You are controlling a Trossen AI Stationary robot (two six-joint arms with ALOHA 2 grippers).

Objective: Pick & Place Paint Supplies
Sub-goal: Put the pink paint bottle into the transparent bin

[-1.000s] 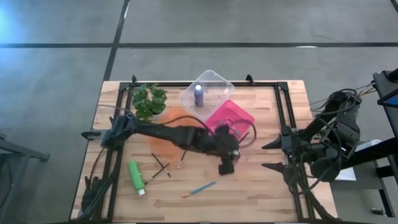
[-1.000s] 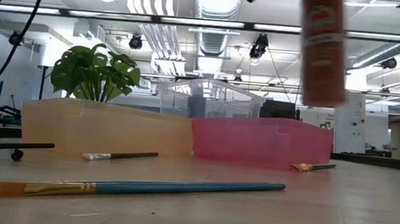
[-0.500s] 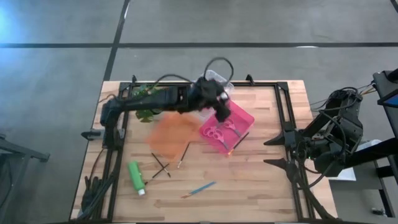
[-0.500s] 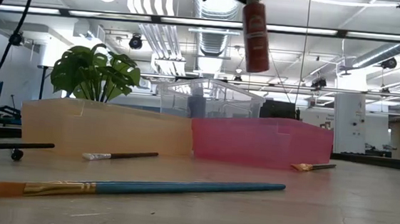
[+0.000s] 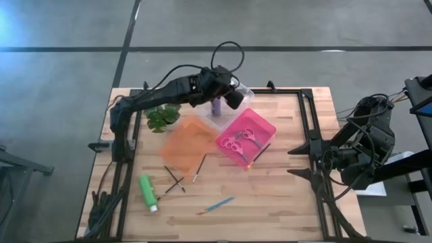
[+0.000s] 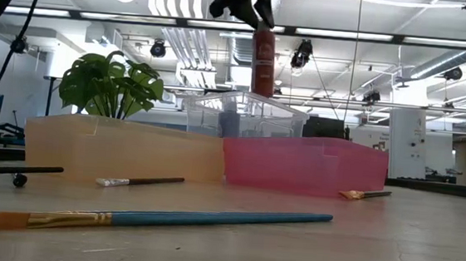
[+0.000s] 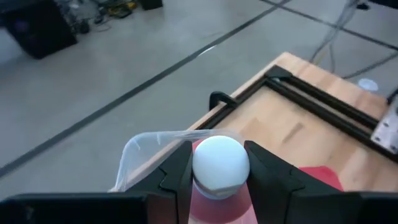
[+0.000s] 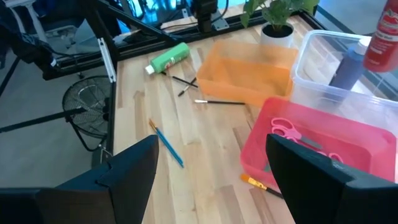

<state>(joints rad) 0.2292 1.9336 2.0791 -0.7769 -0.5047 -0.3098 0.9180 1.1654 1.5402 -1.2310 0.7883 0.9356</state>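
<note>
On the slatted wooden table under a high industrial ceiling, the left gripper hangs pinching a small red paint bottle with a white cap right over the clear plastic tray, where a blue-purple bottle already stands, while the right gripper waits spread wide off to the table's side. The pink-handled scissors lie in the pink plastic tray; the green bottle, a blue-handled brush and thin dark brushes look still to go. Only the left wrist view shows the fingers clamped on the cap, while the low view shows the bottle hanging upright.
</note>
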